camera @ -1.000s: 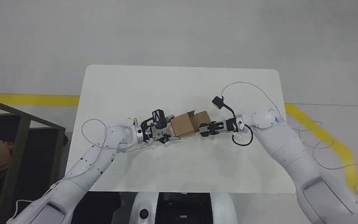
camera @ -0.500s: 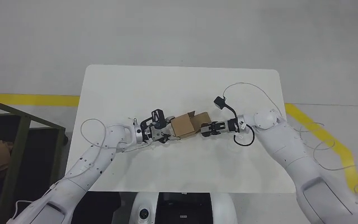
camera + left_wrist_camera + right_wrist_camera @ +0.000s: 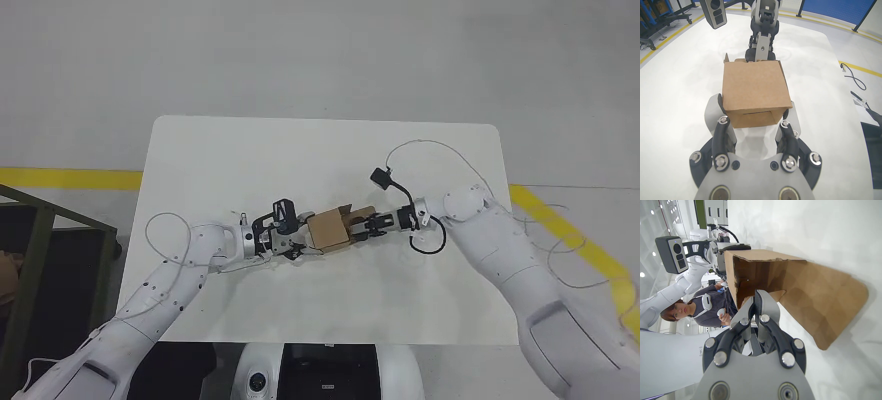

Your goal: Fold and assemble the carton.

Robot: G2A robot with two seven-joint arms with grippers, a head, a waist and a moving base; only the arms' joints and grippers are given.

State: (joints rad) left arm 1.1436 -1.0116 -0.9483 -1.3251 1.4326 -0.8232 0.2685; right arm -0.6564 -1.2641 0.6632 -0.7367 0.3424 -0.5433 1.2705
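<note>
Matte brown cardboard carton [image 3: 328,230], box-shaped, held above the smooth white counter [image 3: 200,160]; the left gripper [image 3: 754,108] is clamped across its nearest end, one finger against each side wall. The left wrist view shows that end closed, with a thin slit, whereas the right wrist view shows the far end open, ragged-edged, with a long round-cornered flap [image 3: 825,306]. The right gripper [image 3: 755,293], fingers pressed together, sits at this open mouth.
</note>
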